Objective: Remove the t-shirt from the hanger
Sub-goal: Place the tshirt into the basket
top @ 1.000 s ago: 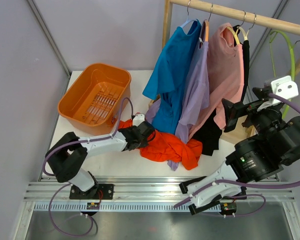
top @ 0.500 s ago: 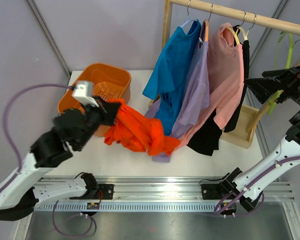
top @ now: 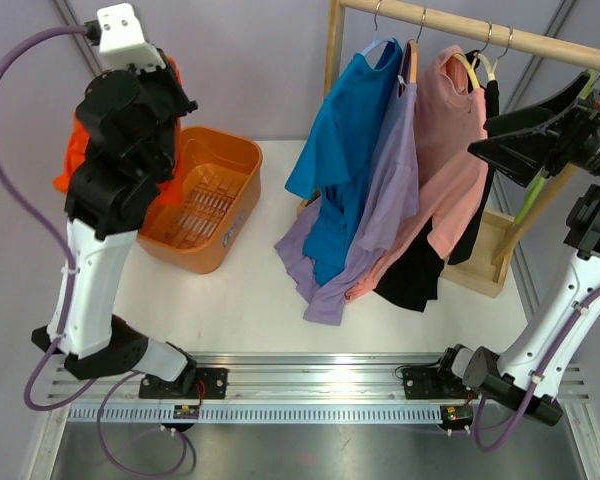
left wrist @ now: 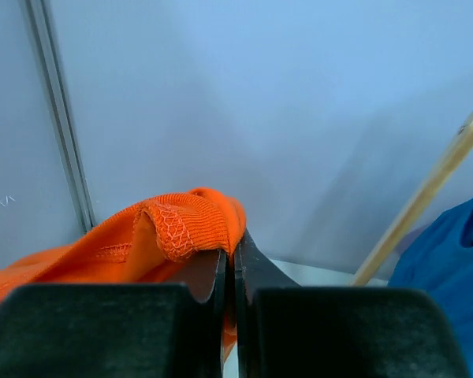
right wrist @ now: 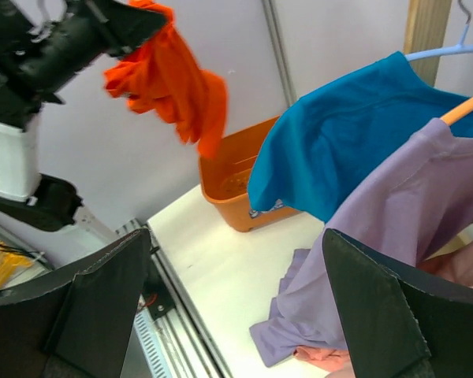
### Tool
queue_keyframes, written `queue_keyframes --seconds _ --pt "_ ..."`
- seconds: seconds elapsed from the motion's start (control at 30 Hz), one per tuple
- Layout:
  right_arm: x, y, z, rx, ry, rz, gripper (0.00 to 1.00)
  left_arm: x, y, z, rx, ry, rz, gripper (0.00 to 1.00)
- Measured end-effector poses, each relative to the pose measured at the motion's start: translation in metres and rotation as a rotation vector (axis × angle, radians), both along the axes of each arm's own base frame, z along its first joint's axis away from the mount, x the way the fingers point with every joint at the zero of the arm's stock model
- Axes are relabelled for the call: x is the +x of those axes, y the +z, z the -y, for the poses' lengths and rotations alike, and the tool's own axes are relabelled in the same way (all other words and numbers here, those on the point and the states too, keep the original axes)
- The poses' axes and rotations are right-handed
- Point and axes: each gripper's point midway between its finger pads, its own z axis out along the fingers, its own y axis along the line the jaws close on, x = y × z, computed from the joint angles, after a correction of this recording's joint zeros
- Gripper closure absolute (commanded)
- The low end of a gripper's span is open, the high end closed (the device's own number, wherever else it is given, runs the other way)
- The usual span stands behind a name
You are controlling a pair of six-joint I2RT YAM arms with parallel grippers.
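The left end effector (left wrist: 229,260) is high over the far left corner of the tabletop (top: 240,300). Its jaws are pressed together on a fold of the orange t-shirt (left wrist: 142,236), which dangles from it above the orange basket (top: 235,160). The right end effector (right wrist: 236,236) is spread wide and empty, facing the blue shirt (right wrist: 339,142) on the rail, well apart from the t-shirt.

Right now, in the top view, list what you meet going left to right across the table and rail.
orange t-shirt → orange basket → blue t-shirt → lilac t-shirt → pink t-shirt → right gripper
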Motion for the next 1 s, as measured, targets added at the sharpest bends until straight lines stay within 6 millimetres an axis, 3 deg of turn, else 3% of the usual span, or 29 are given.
queue_keyframes --seconds 0.17,0.33,0.47,0.6,0.7,0.73,0.77,0.8,0.87,1.0 --pt "0.012 -0.003 -0.001 0.034 0.040 -0.034 0.03 0.061 -0.047 -0.007 -0.005 -0.007 -0.114 1.00" --pt "0.011 -0.013 -0.007 0.033 0.066 -0.038 0.02 0.095 -0.116 -0.017 -0.046 -0.025 -0.272 1.00" --pt "0.013 -0.024 -0.014 0.030 0.108 -0.043 0.02 0.104 -0.202 -0.024 -0.062 -0.020 -0.444 1.00" --pt "0.021 -0.033 -0.024 0.035 0.146 -0.047 0.03 0.098 -0.291 -0.043 -0.086 0.015 -0.614 0.99" --pt "0.040 -0.030 -0.031 0.040 0.106 -0.043 0.05 0.089 -0.343 -0.063 -0.117 0.043 -0.724 0.77" --pt "0.049 -0.029 -0.031 0.036 0.071 -0.039 0.05 0.087 -0.354 -0.068 -0.133 0.043 -0.743 0.50" --pt "0.059 -0.031 -0.030 0.029 0.033 -0.038 0.06 0.083 -0.366 -0.070 -0.159 0.035 -0.766 0.32" --pt "0.068 -0.034 -0.027 0.022 -0.012 -0.044 0.07 0.081 -0.368 -0.075 -0.162 0.042 -0.771 0.32" --pt "0.088 -0.039 -0.016 -0.002 -0.116 -0.061 0.08 0.076 -0.369 -0.081 -0.184 0.032 -0.763 0.19" --pt "0.114 -0.054 0.000 -0.073 -0.280 -0.077 0.11 0.068 -0.342 -0.080 -0.189 -0.008 -0.683 0.03"
